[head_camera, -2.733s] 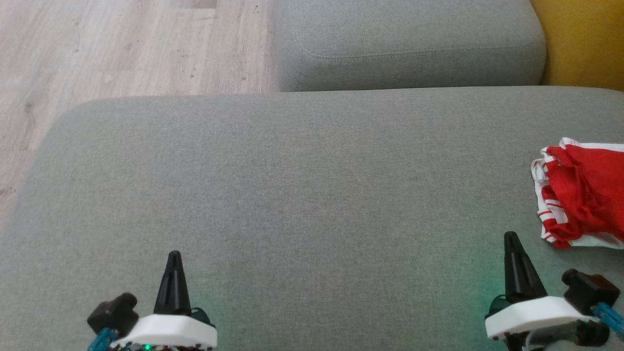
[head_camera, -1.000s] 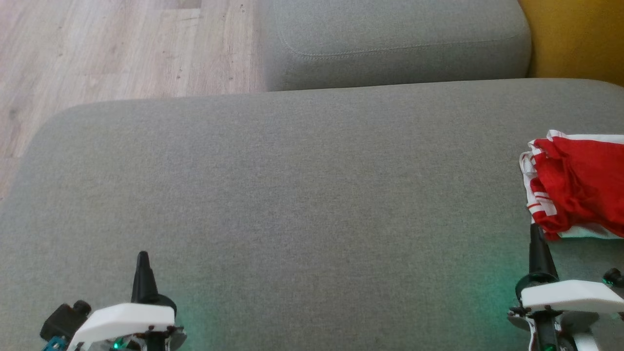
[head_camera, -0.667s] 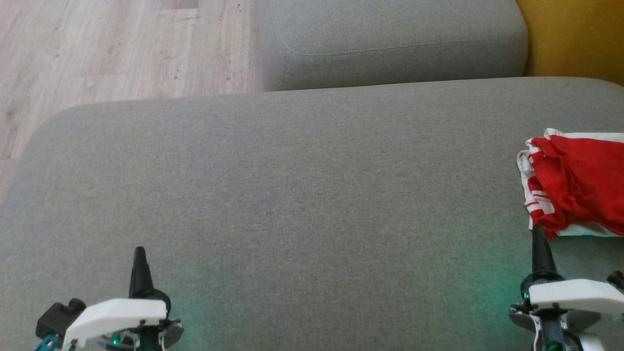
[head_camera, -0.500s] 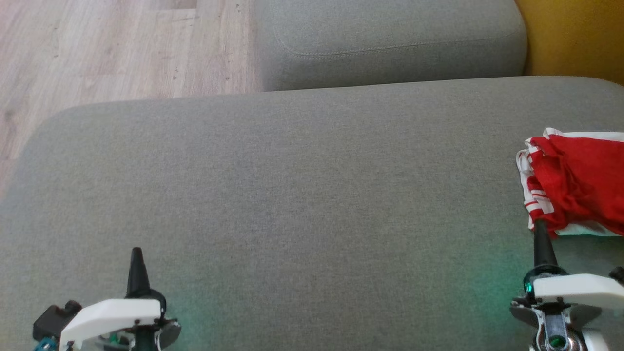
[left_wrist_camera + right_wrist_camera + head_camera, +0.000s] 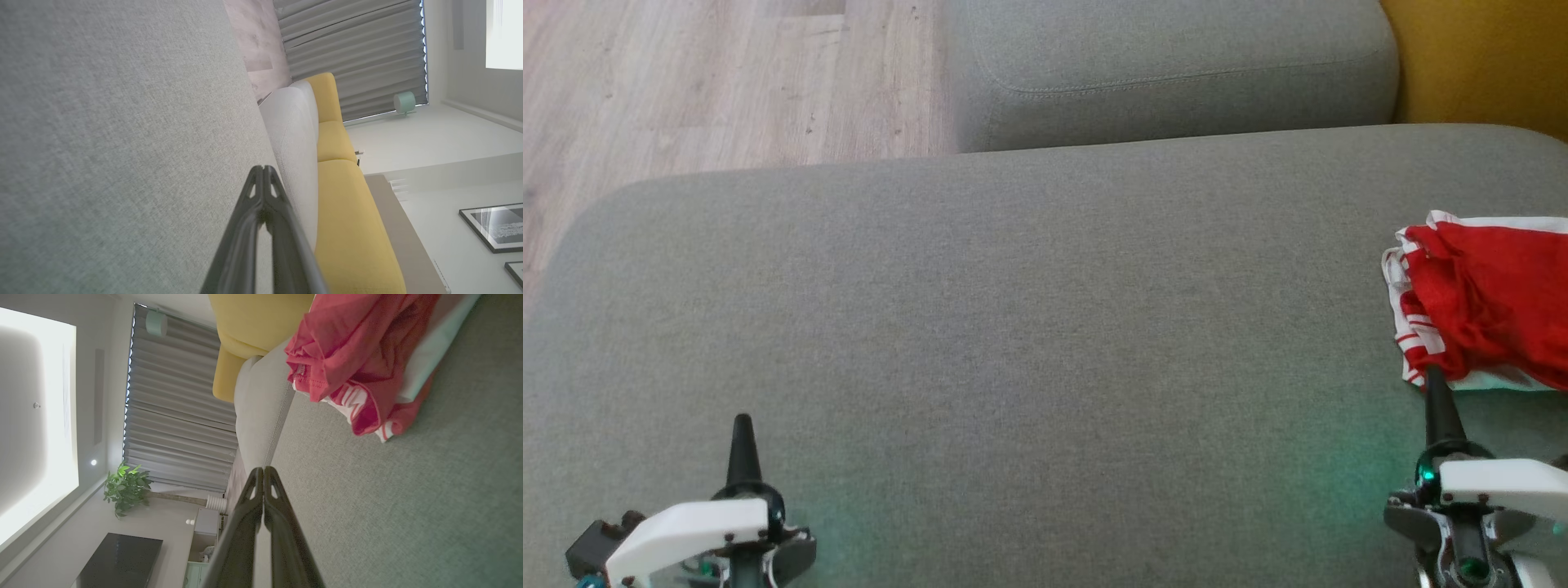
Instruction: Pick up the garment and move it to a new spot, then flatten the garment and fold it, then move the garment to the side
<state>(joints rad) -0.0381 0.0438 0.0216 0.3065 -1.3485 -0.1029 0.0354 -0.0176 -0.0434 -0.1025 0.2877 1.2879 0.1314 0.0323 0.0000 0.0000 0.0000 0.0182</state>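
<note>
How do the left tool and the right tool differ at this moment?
The right tool points at the near edge of the red and white garment; the left tool is far from it, over plain grey cushion. The right tool stands higher in the head view than the left tool. Both are shut and hold nothing.

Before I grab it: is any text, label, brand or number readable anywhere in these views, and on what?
None readable.
On the red-and-white garment, the white marks near the hem look like stripes, not letters.
On the framed picture, the pale marks are too blurred to read.
</note>
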